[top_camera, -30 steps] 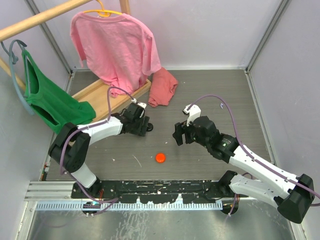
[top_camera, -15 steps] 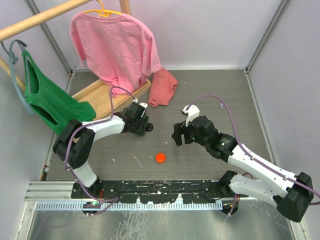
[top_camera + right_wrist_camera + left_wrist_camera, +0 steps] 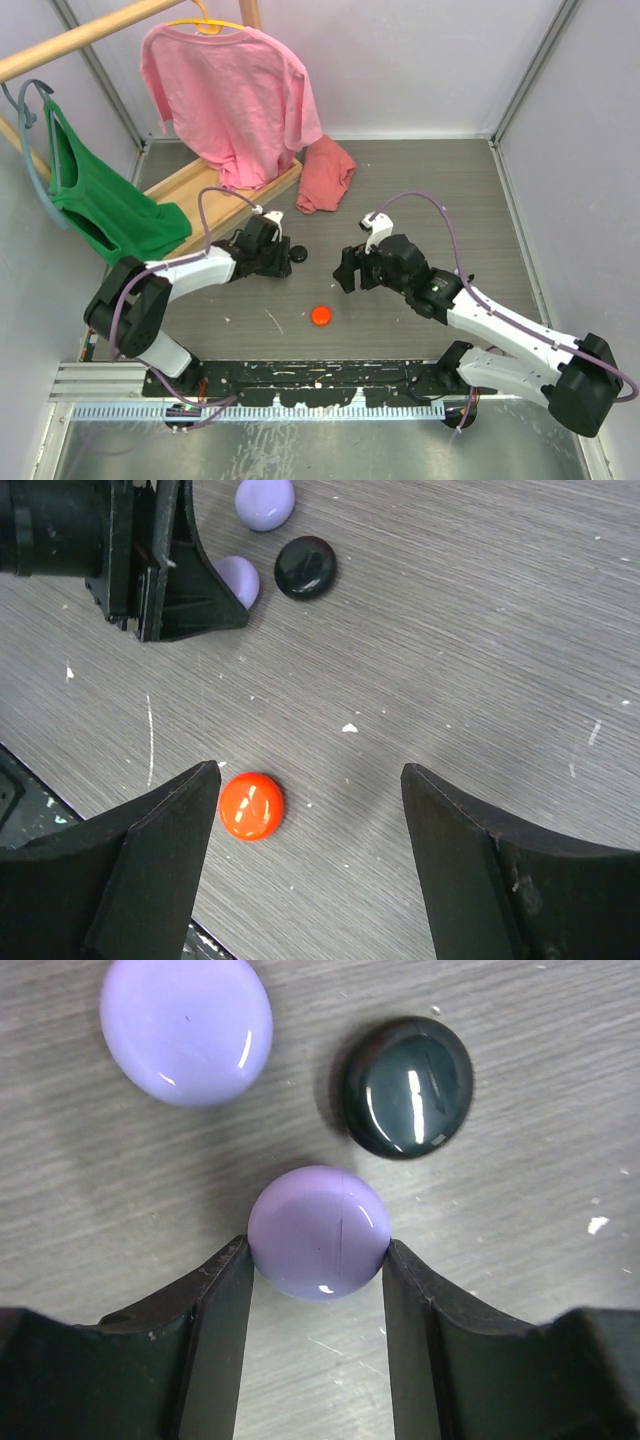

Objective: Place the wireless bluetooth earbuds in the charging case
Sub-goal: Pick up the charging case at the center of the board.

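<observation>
The left gripper (image 3: 286,260) reaches low over the middle of the surface (image 3: 420,190), a little left of centre. Its jaws are clenched on a lavender puck (image 3: 319,1231). In the left wrist view both fingers (image 3: 215,1330) touch the puck's sides, and the puck sits on the surface right at their tips.

Just beyond the tips lie two more round pieces, each set apart from the held one and from each other. They are a second lavender puck (image 3: 186,1030), and a black puck (image 3: 407,1087) that shows a glossy highlight. From above only the black one is seen clearly, just beside the left fingertips on the side toward the right arm.

The right gripper (image 3: 310,775) hangs above the surface near the centre. Its jaws are spread wide and released, with nothing between them. An orange puck (image 3: 251,805) lies alone, well apart from the other three and closer to the near edge. In the right wrist view it sits just beside one finger.

Whether these pucks are cases or buds cannot be told from here.

Along the far left edge stands a wooden rack (image 3: 220,190) with a pink shirt (image 3: 230,90) and a green garment (image 3: 100,205). A salmon cloth (image 3: 325,175) is crumpled beside it.
</observation>
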Controlling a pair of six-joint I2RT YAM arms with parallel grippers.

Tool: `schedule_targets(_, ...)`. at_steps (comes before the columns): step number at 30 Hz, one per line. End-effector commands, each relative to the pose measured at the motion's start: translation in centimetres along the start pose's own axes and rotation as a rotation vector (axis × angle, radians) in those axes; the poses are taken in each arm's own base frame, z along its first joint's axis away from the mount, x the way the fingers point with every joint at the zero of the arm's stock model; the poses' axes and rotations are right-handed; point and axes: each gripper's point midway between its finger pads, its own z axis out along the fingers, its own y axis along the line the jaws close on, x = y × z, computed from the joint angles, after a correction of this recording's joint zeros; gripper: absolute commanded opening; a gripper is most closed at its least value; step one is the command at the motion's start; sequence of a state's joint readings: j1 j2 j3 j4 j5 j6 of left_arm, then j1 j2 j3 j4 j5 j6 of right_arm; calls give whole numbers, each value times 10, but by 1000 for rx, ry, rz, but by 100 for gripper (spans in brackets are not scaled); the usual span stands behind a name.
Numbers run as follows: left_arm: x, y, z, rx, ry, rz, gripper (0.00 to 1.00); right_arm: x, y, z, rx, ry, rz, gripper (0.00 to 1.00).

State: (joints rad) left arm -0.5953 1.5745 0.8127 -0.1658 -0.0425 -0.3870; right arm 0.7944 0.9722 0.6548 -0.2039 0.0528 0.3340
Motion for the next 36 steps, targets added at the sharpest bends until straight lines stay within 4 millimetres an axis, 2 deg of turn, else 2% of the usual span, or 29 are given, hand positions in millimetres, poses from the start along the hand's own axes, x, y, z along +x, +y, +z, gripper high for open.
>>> schedule_targets(1, -33, -28, -25, 143, -156, -96, 39, -26, 20, 10, -85, -102, 80, 79)
schedule_targets(11, -41, -60, -70, 361, -361, -79, 38, -44, 32, 23, -129, -179, 221, 77)
schedule_targets(18, -44, -76, -89, 466, -490, -34, 38, -52, 43, 36, -168, -183, 290, 73)
schedule_targets(26, -43, -92, -101, 539, -589, 11, 38, -54, 58, 46, -243, -175, 346, 67)
schedule_targets(31, -42, -105, -107, 582, -625, 48, 38, -52, 57, 54, -239, -175, 371, 63)
schedule_targets(36, -42, -109, -109, 593, -640, 61, 38, -48, 57, 60, -239, -161, 388, 60)
